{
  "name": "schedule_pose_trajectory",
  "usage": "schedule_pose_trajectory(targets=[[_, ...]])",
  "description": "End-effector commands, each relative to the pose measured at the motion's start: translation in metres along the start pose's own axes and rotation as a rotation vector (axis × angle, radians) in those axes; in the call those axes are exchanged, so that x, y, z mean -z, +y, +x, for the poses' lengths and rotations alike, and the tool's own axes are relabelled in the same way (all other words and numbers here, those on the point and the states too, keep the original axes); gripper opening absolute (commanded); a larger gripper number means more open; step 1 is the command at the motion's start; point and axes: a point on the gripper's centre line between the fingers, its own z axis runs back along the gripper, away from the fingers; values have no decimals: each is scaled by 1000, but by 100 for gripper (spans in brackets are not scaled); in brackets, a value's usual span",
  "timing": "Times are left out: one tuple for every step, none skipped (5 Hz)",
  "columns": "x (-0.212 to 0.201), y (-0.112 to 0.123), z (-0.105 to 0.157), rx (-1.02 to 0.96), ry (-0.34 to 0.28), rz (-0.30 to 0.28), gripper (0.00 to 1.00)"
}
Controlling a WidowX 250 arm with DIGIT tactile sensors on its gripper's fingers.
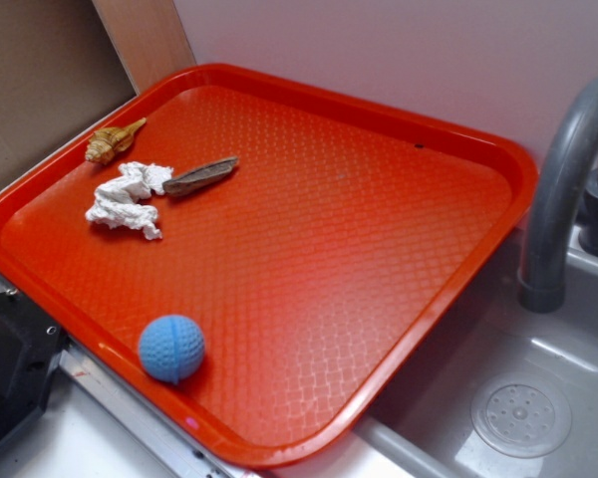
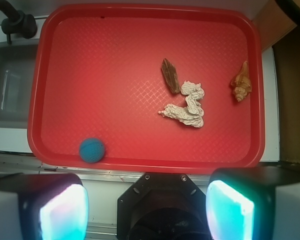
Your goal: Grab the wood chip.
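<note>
Four items sat on the red tray (image 1: 399, 329): the wood chip (image 1: 200, 177), a crumpled white tissue (image 1: 128, 199), a tan seashell (image 1: 114, 142) and a blue ball (image 1: 171, 348). The wood chip lay flat on the tray floor toward the back-left in the exterior view, one pointed end touching or just beside the tissue, the other end pointing out over bare tray. The seashell was near the rim, apart from the chip; the ball was well apart at the front edge. In the wrist view the hand (image 2: 145, 210) hung high, over the tray's near edge, with both fingers (image 2: 60, 212) spread wide and nothing between them, not yet over the chip (image 2: 170, 76). My read: the chip looked thin, stiff and very light, with a rough surface, so grip friction should be fine, but it sat low on the textured tray, so the fingers would need to come right down to the floor to catch it. Best hold was likely across the narrow width near the middle or slightly toward the free end, with the jaws turned square to its long axis. Risks: snagging the tissue along with it, or tipping the chip so it skated away. A grey tap (image 1: 563, 189) and sink (image 1: 523, 413) stood beside the tray, clear of the approach.
</note>
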Motion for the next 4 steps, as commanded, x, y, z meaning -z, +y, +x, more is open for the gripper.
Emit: schedule_pose_trajectory(targets=[[0, 0, 0, 0, 0, 0, 100], [13, 1, 22, 26, -39, 8, 100], [34, 5, 48, 101, -85, 23, 100], [53, 15, 65, 113, -97, 69, 100]])
